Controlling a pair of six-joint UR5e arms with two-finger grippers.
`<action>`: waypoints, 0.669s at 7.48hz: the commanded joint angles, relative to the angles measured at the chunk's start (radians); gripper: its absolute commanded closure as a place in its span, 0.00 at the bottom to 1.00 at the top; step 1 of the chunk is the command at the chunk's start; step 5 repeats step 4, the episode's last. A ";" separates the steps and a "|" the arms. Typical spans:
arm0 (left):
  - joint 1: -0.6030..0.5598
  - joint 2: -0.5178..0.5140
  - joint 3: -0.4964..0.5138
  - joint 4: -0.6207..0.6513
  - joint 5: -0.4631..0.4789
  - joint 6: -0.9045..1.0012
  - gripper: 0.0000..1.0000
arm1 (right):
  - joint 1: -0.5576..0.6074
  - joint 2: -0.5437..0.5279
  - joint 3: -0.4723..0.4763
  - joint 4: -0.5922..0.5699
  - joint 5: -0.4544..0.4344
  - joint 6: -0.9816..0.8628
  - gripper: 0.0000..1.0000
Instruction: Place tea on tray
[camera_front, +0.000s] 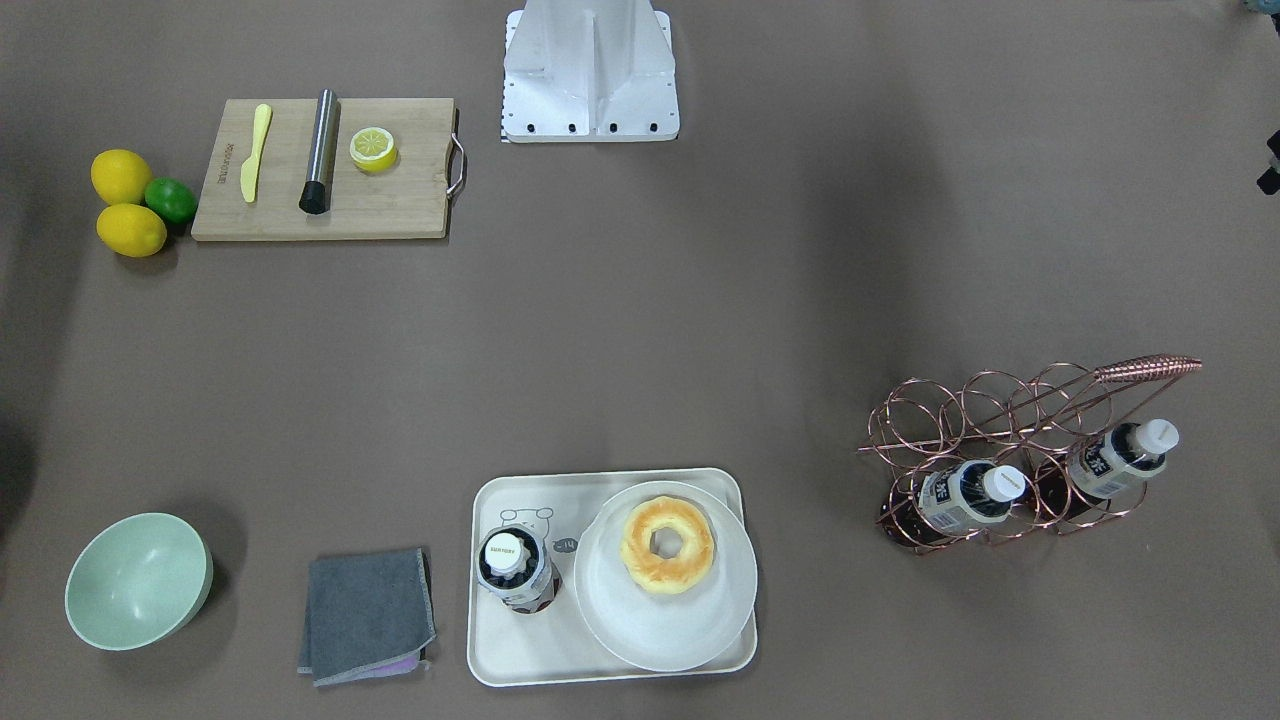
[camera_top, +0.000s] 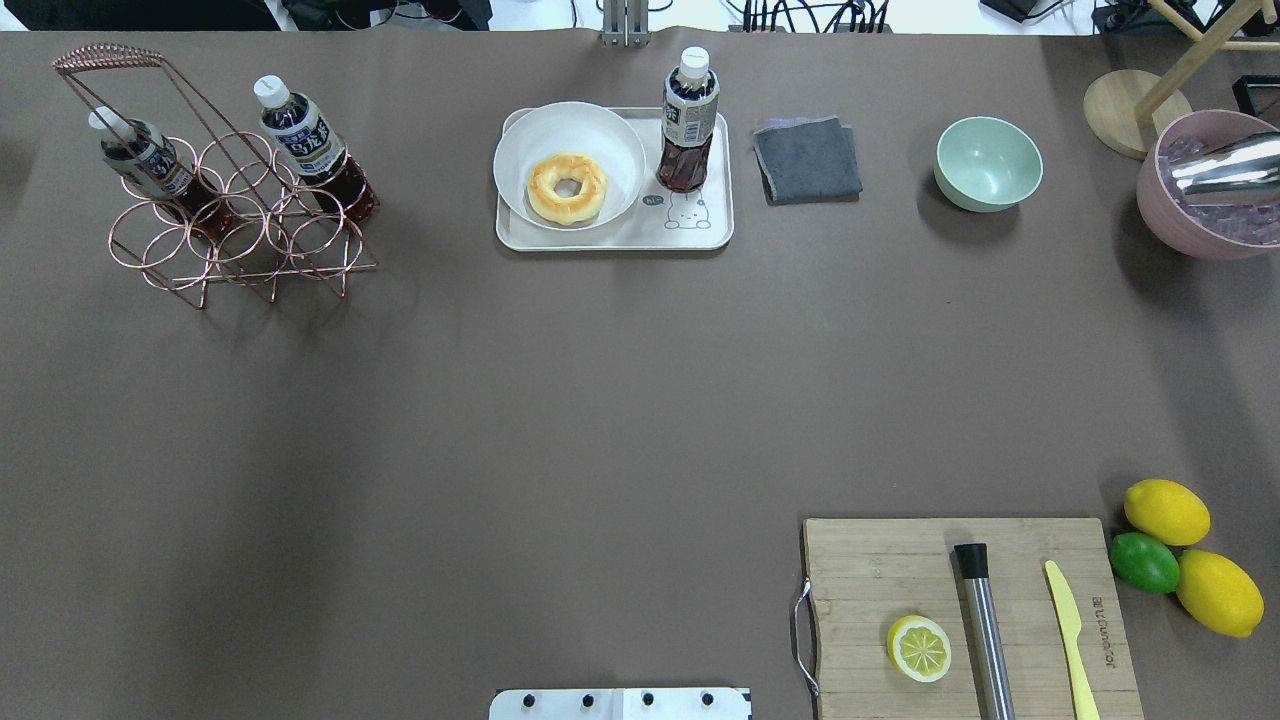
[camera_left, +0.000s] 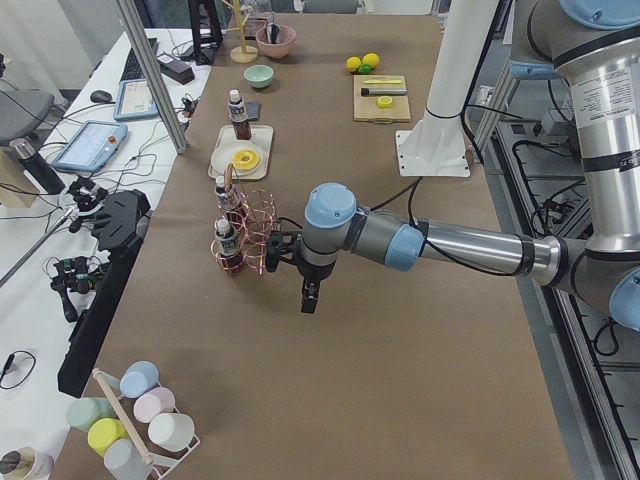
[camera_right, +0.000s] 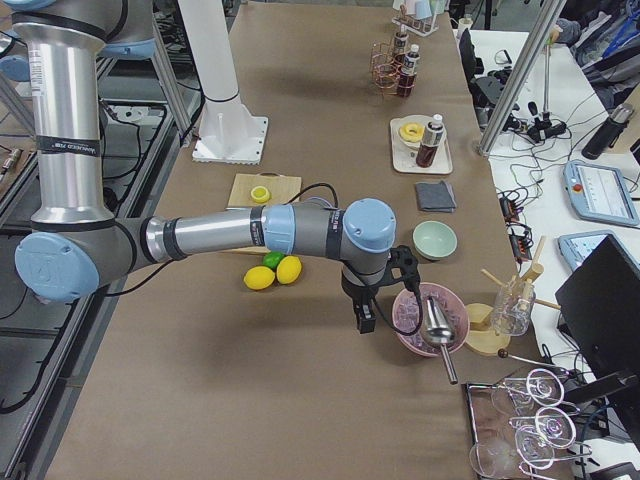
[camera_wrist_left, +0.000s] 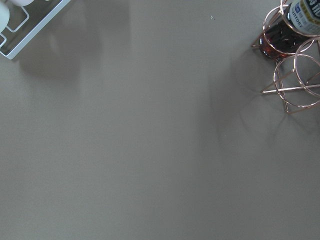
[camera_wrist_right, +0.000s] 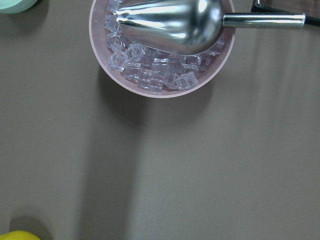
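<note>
One tea bottle with a white cap stands upright on the cream tray, beside the bear drawing. It also shows in the front view on the tray. Two alike bottles lean in a copper wire rack. My left gripper hangs over bare table near the rack, holding nothing that I can see. My right gripper hangs by the pink ice bowl. Both show only in the side views, and both are open.
A white plate with a doughnut fills the tray's other half. A grey cloth, a green bowl and a pink bowl of ice with a metal scoop stand along the far edge. A cutting board and citrus fruit are near the robot.
</note>
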 joint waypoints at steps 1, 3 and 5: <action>-0.002 -0.010 -0.003 -0.001 0.000 0.009 0.03 | -0.014 0.009 -0.021 0.000 0.000 0.007 0.00; -0.002 0.000 -0.003 -0.001 0.003 0.044 0.03 | -0.016 0.009 -0.021 0.000 0.001 0.004 0.00; -0.002 0.001 -0.006 -0.001 0.003 0.043 0.03 | -0.016 0.009 -0.021 0.000 0.003 0.004 0.00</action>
